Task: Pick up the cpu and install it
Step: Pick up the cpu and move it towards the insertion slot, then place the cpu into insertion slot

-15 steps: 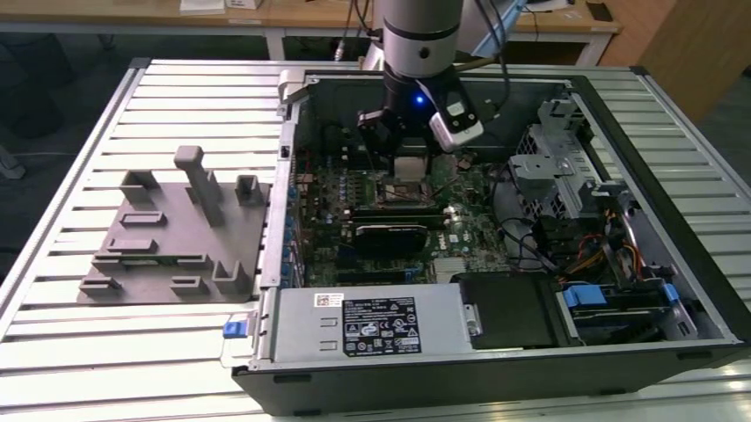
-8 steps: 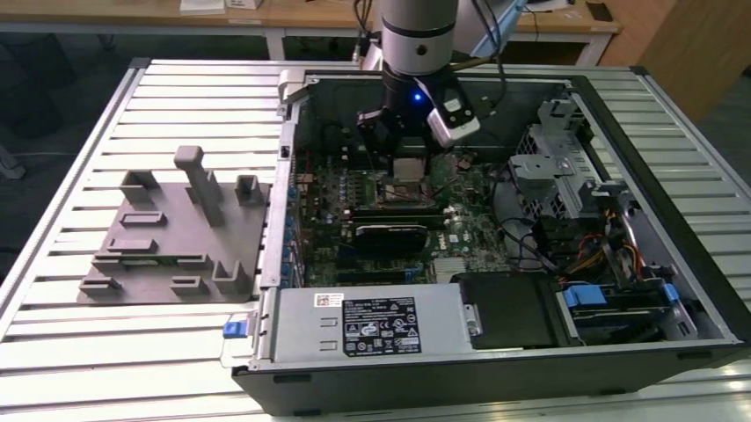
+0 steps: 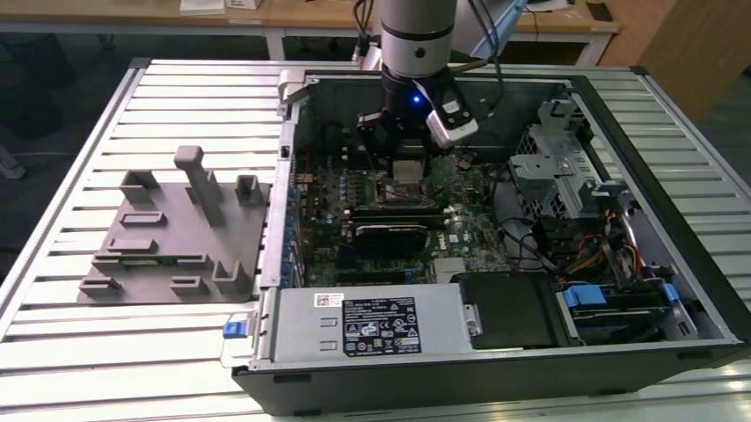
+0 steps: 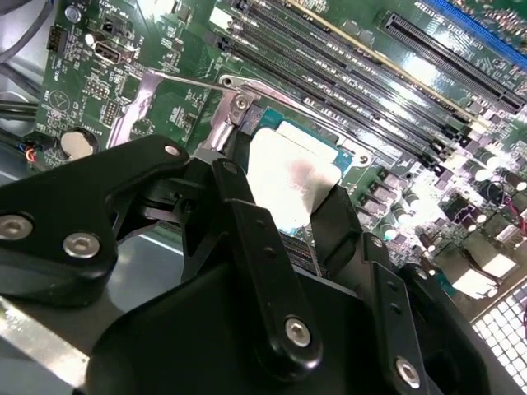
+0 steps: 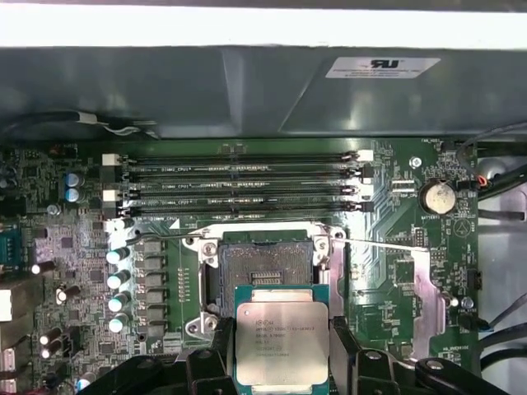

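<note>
The cpu (image 5: 282, 341), a small square chip with a silvery metal top, is clamped between my gripper's (image 5: 282, 331) two black fingers (image 5: 221, 350). It hangs just above the motherboard, at the edge of the open dark socket (image 5: 265, 267); the socket's pin field is bare. In the second wrist view the cpu (image 4: 288, 177) gleams between the fingers (image 4: 247, 218), over the socket frame (image 4: 239, 103). In the exterior view my gripper (image 3: 407, 167) reaches down into the open computer case (image 3: 657, 264) with the cpu (image 3: 407, 170) near the board's middle.
The socket's metal load plate (image 5: 428, 284) and thin lever (image 5: 387, 245) lie swung open beside it. Memory slots (image 5: 239, 185) run along the far side. A grey fixture (image 3: 164, 233) sits on the slatted table at the exterior view's left. A labelled power supply (image 3: 382, 325) and cables (image 3: 586, 255) fill the case.
</note>
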Controlling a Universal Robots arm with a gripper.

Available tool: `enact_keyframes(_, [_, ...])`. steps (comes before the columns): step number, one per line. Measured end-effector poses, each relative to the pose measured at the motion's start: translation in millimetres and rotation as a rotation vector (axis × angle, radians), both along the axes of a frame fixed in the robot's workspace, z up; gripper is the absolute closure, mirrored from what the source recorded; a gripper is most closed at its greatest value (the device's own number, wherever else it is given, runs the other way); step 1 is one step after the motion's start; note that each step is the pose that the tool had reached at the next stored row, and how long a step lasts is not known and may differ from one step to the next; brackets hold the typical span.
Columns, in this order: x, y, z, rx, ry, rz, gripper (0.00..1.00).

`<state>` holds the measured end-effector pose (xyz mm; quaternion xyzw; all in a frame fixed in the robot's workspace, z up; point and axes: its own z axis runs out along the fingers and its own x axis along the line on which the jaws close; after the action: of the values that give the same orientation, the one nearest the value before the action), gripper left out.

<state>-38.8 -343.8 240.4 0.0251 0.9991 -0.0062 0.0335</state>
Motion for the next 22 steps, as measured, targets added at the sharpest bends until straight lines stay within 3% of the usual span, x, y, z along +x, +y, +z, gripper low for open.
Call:
enact_keyframes(8, [0.0, 5.0, -2.0, 0.0000, 0.0020, 0.000, 0.46])
enact_keyframes(15, [0.0, 5.8, -4.6, -0.0005, 0.0090, 0.000, 0.46])
enact_keyframes(22, [0.0, 5.8, -4.7, -0.0002, 0.0093, 0.000, 0.46])
